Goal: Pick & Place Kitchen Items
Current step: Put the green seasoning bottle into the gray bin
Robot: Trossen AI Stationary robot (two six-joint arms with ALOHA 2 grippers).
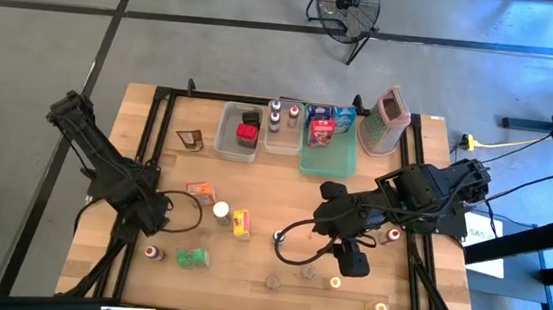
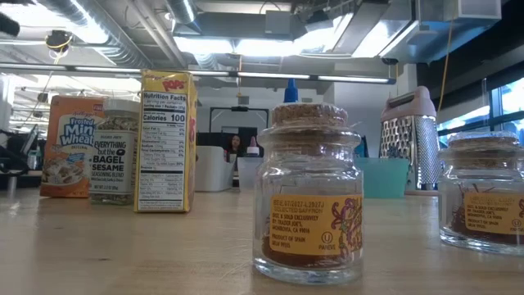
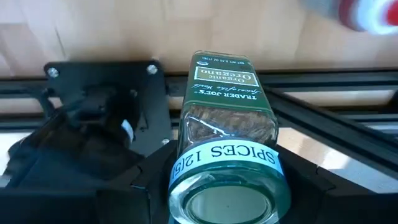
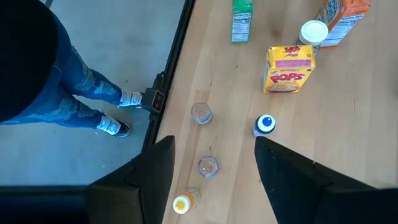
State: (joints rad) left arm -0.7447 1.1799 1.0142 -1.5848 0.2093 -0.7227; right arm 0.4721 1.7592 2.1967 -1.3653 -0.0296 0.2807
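Note:
The left wrist view shows a glass oregano jar (image 3: 227, 124) with a green label sitting between my left gripper's (image 3: 229, 186) fingers. In the high view my left gripper (image 1: 156, 215) is at the table's left rail and covers the jar. My right gripper (image 1: 351, 260) hovers open over the near right of the table. In its wrist view (image 4: 211, 146) a cork-topped jar (image 4: 208, 166) stands on the table below the gap. A blue-capped bottle (image 4: 265, 124), a second jar (image 4: 201, 112) and an orange bottle (image 4: 182, 204) stand close by. My left gripper has the oregano jar pinched between its two fingers (image 3: 146, 180) at the jar's round clear end (image 3: 186, 171), which faces the wrist camera. The jar lies along the fingers, with its labelled body pointing away over the black frame rail. It is lifted clear and rests on nothing.
A yellow Pops box (image 1: 241, 223), a white-capped bottle (image 1: 221, 211), an orange box (image 1: 200, 191), a green box (image 1: 192, 257) and a red-capped bottle (image 1: 153, 253) stand mid-table. Clear tubs (image 1: 240, 132), a green tray (image 1: 328, 160) and the grater (image 1: 388, 120) line the far edge. A person's legs (image 4: 74, 93) stand beside the table.

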